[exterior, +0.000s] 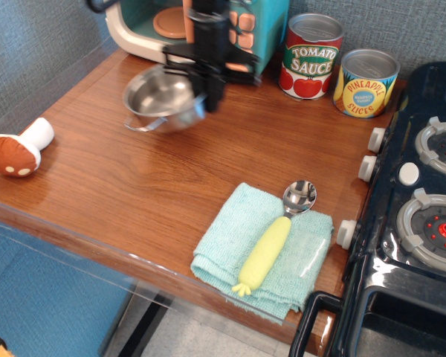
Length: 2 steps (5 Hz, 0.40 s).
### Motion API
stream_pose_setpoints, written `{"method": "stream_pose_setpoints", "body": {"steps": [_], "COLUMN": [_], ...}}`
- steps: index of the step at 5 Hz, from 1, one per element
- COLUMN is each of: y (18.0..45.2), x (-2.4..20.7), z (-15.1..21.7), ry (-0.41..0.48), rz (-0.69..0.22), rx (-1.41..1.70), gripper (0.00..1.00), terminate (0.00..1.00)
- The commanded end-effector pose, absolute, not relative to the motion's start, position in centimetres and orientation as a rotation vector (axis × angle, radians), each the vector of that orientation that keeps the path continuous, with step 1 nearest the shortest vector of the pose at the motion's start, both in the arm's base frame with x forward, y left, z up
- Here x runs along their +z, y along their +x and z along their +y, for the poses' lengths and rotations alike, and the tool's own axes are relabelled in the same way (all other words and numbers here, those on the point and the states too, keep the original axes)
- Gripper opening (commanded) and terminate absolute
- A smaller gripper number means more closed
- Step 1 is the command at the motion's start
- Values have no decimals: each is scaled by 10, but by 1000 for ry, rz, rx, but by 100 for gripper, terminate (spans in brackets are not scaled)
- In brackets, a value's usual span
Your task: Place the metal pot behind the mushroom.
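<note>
The metal pot [162, 99] is a small shiny steel pot with a wire loop handle. It hangs tilted in the air over the back left of the wooden table. My gripper [202, 88] is shut on the pot's right rim and holds it up in front of the toy microwave. The mushroom [16, 151] has a reddish-brown dotted cap and a white stem. It lies on its side at the table's left edge, well to the left of and nearer than the pot.
A toy microwave [149, 22] stands at the back left. A tomato sauce can [312, 56] and a pineapple can [366, 82] stand at the back right. A yellow-handled spoon [275, 238] lies on a teal cloth [267, 253] near the front. A toy stove [416, 208] fills the right side.
</note>
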State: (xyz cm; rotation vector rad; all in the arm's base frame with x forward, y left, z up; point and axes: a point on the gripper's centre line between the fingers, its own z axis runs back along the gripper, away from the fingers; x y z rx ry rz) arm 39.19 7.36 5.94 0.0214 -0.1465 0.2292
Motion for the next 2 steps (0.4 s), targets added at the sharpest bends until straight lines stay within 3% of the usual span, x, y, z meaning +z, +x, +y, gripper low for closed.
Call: {"method": "stream_pose_setpoints", "body": {"steps": [1,2], "y": [404,411], "x": [56,44], "z": [148,159], "ry": [24,16], "rz": [-161,-144], "rx": [375,392], "gripper": [0,0], "terminate": [0,0]}}
